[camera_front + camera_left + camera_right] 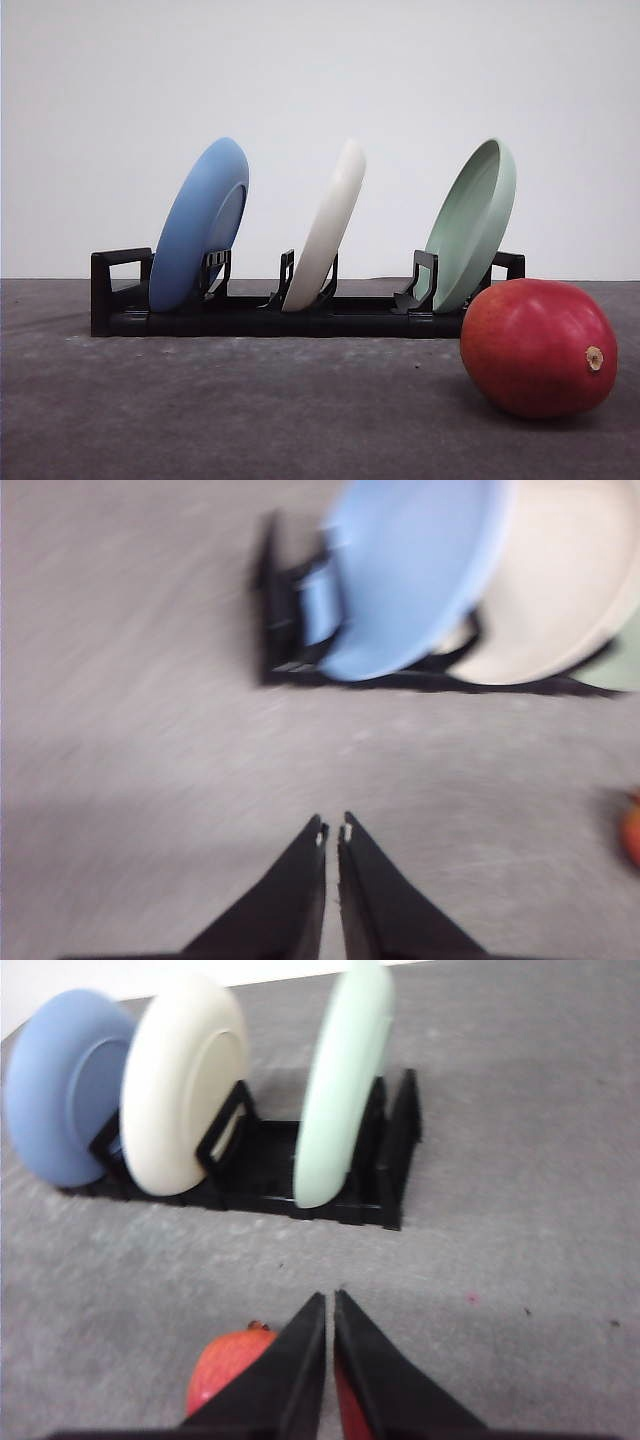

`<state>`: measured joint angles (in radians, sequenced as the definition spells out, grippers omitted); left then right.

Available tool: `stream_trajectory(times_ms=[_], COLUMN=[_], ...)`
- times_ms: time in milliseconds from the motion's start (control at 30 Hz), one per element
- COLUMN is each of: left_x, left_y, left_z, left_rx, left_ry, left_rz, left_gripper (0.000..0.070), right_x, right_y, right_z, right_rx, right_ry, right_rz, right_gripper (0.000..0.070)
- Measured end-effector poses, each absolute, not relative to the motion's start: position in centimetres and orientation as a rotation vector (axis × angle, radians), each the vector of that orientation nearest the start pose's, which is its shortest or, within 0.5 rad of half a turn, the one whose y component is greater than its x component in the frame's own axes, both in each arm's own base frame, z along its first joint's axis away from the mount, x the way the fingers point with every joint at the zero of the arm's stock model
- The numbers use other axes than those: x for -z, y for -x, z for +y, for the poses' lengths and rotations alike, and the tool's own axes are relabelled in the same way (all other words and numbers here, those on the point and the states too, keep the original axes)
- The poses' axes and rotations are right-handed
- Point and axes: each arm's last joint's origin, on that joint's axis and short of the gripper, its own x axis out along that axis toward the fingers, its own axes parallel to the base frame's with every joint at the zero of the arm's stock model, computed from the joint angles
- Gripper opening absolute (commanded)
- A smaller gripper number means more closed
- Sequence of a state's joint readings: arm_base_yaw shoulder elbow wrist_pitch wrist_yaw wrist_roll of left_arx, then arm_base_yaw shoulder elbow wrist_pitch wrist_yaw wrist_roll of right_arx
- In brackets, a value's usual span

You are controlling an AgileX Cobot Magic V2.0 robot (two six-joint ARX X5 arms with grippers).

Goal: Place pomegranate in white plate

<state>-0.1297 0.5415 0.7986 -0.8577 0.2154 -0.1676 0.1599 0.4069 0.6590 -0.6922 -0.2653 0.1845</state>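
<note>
The red pomegranate (538,347) lies on the grey table at the front right, its tan stem nub facing right. The white plate (326,227) stands on edge in the middle slot of a black rack (300,318), between a blue plate (201,223) and a pale green plate (473,223). In the right wrist view my right gripper (330,1302) is shut, empty, and hovers over the pomegranate (225,1368), which lies partly under its fingers. My left gripper (333,826) is shut on nothing above bare table, short of the rack's blue-plate end; the pomegranate (631,830) peeks in at the frame edge.
The black rack (300,1175) spans the middle of the table with all three plates leaning in it. Grey table surface lies in front of the rack and to the left of the fruit. A plain white wall stands behind.
</note>
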Motion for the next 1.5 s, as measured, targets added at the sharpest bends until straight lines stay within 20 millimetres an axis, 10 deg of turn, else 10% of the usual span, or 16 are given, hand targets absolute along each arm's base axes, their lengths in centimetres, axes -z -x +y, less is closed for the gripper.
stream_trajectory(times_ms=[367, 533, 1067, 1500], left_x=[-30.6, -30.8, -31.4, -30.5], left_y=[-10.2, -10.3, -10.8, -15.6], left_z=[-3.8, -3.9, -5.3, -10.7], left_rx=[0.504, 0.524, 0.686, 0.837], left_ry=[-0.039, -0.052, -0.112, -0.167], left_rz=[0.598, 0.576, 0.482, 0.431], left_gripper=[0.0038, 0.0449, 0.0429, 0.0429], right_x=[-28.5, -28.6, -29.0, -29.0], right_y=[-8.5, -8.5, -8.7, -8.7], right_z=[3.2, 3.2, 3.2, 3.2], right_rx=[-0.502, -0.504, -0.510, -0.510], right_ry=[-0.085, -0.074, -0.074, -0.076], right_rz=[0.489, 0.480, 0.433, 0.433], right_gripper=[0.0020, 0.0409, 0.0429, 0.0429])
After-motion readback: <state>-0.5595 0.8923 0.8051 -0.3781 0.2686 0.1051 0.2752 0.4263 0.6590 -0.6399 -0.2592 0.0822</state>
